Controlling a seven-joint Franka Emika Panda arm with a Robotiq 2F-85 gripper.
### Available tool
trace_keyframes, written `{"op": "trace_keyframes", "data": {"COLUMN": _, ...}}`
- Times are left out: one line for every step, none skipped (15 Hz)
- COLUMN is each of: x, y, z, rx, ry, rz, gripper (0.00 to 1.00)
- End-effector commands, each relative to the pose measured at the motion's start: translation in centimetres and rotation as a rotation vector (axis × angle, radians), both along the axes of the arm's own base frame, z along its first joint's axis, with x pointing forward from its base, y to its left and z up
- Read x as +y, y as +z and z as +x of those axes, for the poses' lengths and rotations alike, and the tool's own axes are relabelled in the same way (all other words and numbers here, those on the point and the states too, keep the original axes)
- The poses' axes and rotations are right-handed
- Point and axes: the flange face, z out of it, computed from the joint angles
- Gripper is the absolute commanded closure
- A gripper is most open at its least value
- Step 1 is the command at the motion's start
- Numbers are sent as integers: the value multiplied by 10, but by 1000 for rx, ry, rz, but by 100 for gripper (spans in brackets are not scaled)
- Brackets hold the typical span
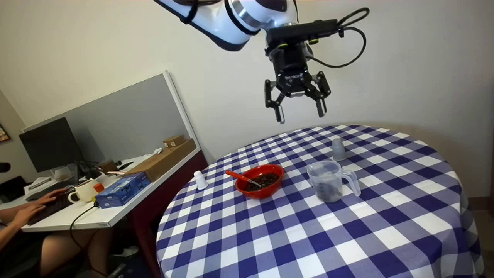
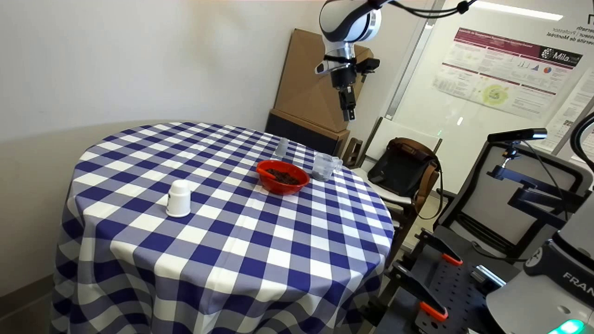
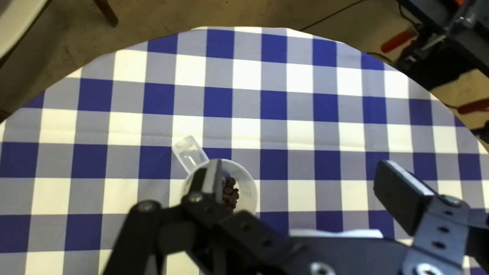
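Spread gripper [image 1: 301, 114] hangs above a cloth-covered table [image 1: 278, 239]

The jaws stand wide apart with nothing held between them. The fingers [image 1: 320, 109] point down, well above the table, and touch nothing.

In an exterior view a clear measuring jug [image 2: 324, 163] stands upright near the table's right-hand edge. In the wrist view dark brown beans [image 3: 230, 193] show at the bottom of the jug, and one finger covers part of its rim from the camera, though an exterior view shows the two well apart.

In an exterior view a red bowl [image 1: 266, 193] stands between the jug and the table's left-hand edge, apart from the jug. The bowl holds similar beans, and a spoon [image 1: 238, 175] rests in it, its red handle reaching over the rim toward that left-hand edge.

Behind the jug, nearer the table's far edge, stands an inverted translucent cup [image 1: 339, 150]. A white cup [image 1: 200, 180], also wide end down, stands close to the left-hand edge.

Past that edge a desk [image 1: 92, 216] carries a cream mug [image 1: 85, 191], a blue box [image 1: 123, 189] and a monitor [image 1: 50, 143]. In an exterior view a chair [image 2: 387, 195] beyond the table's right-hand edge bears a black bag [image 2: 401, 169] with brown straps.
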Motion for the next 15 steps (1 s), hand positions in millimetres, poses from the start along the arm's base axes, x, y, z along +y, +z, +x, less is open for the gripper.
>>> {"op": "trace_keyframes", "data": {"x": 46, "y": 36, "z": -45, "rx": -45, "ry": -189, "rz": -41, "gripper": 0}}
{"op": "trace_keyframes", "data": {"x": 59, "y": 40, "z": -54, "rx": -59, "ry": -239, "rz": -59, "gripper": 0}}
{"op": "trace_keyframes", "data": {"x": 74, "y": 44, "z": -64, "rx": -72, "ry": -292, "rz": -75, "gripper": 0}}
{"op": "trace_keyframes", "data": {"x": 87, "y": 46, "z": -74, "rx": -85, "ry": -344, "rz": -80, "gripper": 0}}
{"op": "trace_keyframes", "data": {"x": 100, "y": 49, "z": -85, "rx": -95, "ry": -395, "rz": -87, "gripper": 0}}
{"op": "trace_keyframes", "data": {"x": 113, "y": 52, "z": -95, "rx": -109, "ry": -446, "rz": -77, "gripper": 0}}
{"op": "trace_keyframes", "data": {"x": 125, "y": 54, "z": -107, "rx": -119, "ry": -496, "rz": -68, "gripper": 0}}
{"op": "trace_keyframes", "data": {"x": 133, "y": 57, "z": -120, "rx": -126, "ry": -545, "rz": -52, "gripper": 0}}
{"op": "trace_keyframes", "data": {"x": 140, "y": 60, "z": -133, "rx": -138, "ry": -592, "rz": -40, "gripper": 0}}
{"op": "trace_keyframes", "data": {"x": 145, "y": 63, "z": -146, "rx": -145, "ry": -638, "rz": -24, "gripper": 0}}
{"op": "trace_keyframes", "data": {"x": 148, "y": 65, "z": -160, "rx": -156, "ry": -683, "rz": -8, "gripper": 0}}
{"op": "trace_keyframes", "data": {"x": 149, "y": 69, "z": -175, "rx": -172, "ry": -723, "rz": 13, "gripper": 0}}
{"op": "trace_keyframes", "data": {"x": 144, "y": 59, "z": -137, "rx": -124, "ry": -638, "rz": -24, "gripper": 0}}
{"op": "trace_keyframes", "data": {"x": 146, "y": 62, "z": -150, "rx": -135, "ry": -666, "rz": -13, "gripper": 0}}
{"op": "trace_keyframes", "data": {"x": 146, "y": 66, "z": -159, "rx": -144, "ry": -680, "rz": -8, "gripper": 0}}
